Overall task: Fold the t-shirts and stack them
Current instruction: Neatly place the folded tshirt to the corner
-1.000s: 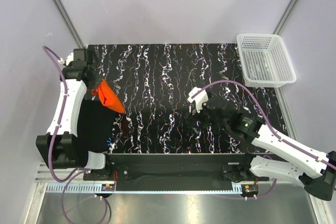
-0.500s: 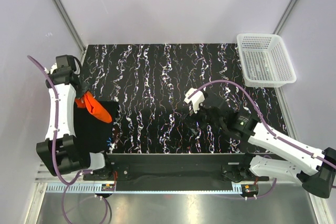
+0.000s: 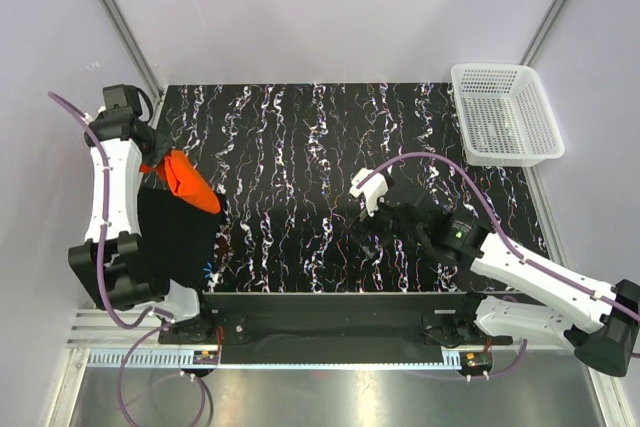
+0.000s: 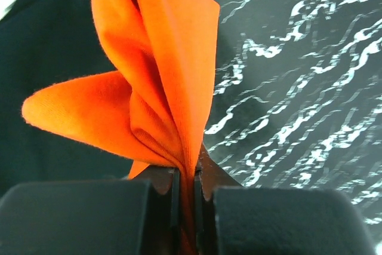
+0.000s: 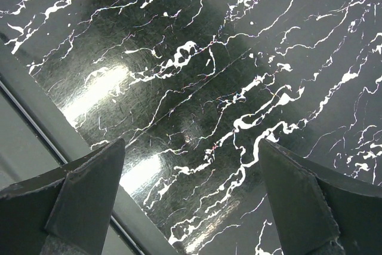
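Top external: left tool, arm stretched forward, pinches orange-red t-shirt; right tool, arm inward, jaws apart.

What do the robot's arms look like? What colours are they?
The left arm and right arm have smooth white shells with chunky black joints. A thin purple cable loops along each one. The right arm has a tiny green light. The left pincer and right pincer are dark, each with two blunt fingers.
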Controlling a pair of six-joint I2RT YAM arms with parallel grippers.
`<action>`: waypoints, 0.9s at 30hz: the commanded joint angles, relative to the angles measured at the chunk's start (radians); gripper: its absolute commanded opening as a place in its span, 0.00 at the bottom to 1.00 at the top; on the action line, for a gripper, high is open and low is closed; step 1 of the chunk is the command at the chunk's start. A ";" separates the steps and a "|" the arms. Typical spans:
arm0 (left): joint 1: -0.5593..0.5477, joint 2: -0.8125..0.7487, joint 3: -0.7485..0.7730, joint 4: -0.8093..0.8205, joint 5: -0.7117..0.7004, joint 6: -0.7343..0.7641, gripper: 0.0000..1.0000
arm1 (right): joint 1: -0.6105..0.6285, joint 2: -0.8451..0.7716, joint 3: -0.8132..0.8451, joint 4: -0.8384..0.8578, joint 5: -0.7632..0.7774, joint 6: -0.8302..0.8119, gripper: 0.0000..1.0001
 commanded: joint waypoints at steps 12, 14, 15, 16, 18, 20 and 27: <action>0.011 0.129 0.040 0.149 0.017 -0.078 0.00 | -0.003 0.009 -0.016 0.047 -0.008 0.001 1.00; 0.021 0.107 0.020 0.146 -0.016 -0.058 0.00 | -0.003 0.006 -0.016 0.047 -0.008 -0.002 1.00; 0.028 0.094 0.008 0.144 -0.026 -0.049 0.00 | -0.001 0.005 -0.017 0.048 -0.007 -0.005 1.00; 0.037 0.081 -0.007 0.146 -0.029 -0.044 0.00 | -0.004 0.003 -0.020 0.047 -0.007 -0.007 1.00; 0.067 0.048 -0.055 0.143 -0.024 -0.018 0.00 | -0.003 0.005 -0.019 0.048 -0.007 -0.011 1.00; 0.095 0.024 -0.113 0.135 -0.015 -0.012 0.00 | -0.001 0.012 -0.019 0.048 -0.011 -0.010 1.00; 0.146 -0.113 -0.282 0.133 -0.023 -0.015 0.00 | -0.001 0.020 -0.028 0.054 -0.031 -0.002 0.99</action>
